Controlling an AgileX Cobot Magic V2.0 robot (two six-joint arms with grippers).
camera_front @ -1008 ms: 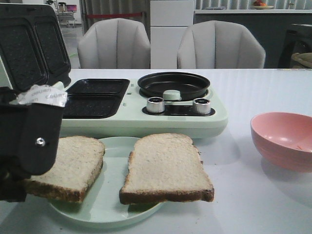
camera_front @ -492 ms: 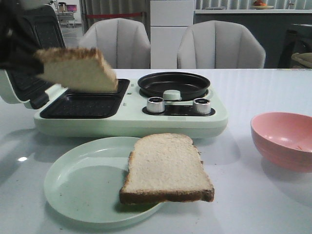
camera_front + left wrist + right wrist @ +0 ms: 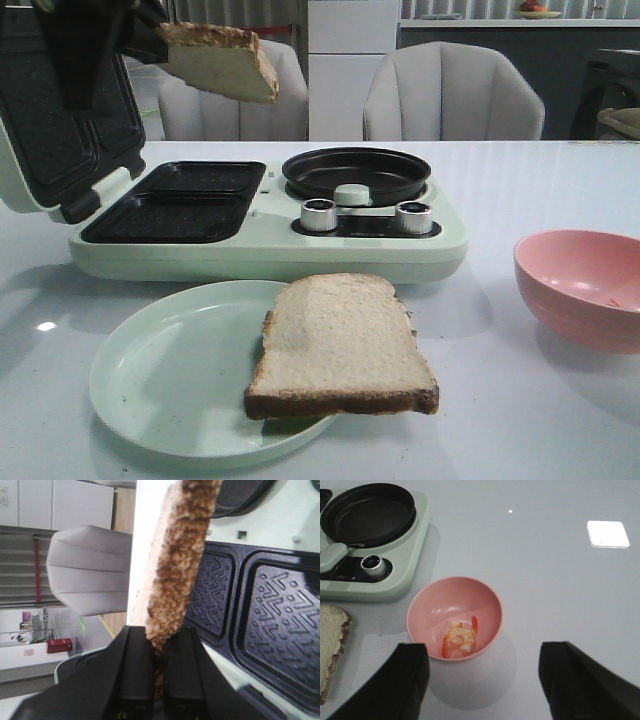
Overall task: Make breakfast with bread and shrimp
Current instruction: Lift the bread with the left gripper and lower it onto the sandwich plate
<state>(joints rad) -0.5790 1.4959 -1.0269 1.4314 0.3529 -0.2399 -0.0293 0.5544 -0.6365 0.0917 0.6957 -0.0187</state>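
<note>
My left gripper [image 3: 159,675] pinches a bread slice [image 3: 222,62] at the front view's upper left, above the sandwich maker [image 3: 265,215].

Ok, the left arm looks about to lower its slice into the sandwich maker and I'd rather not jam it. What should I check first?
1. Grip: left gripper clamps the held bread slice by its crust edge: ok.
2. Sandwich maker lid open, tilted back: ok.
3. Sandwich plates bare, nothing in them: ok.
4. Slice over a plate cavity: it hangs high, behind the plates in the front view: cannot tell.
5. Second slice rests on the green plate, overhanging the rim: ok.
6. Right gripper open short of the pink bowl holding the shrimp, away from the maker: ok.
</note>
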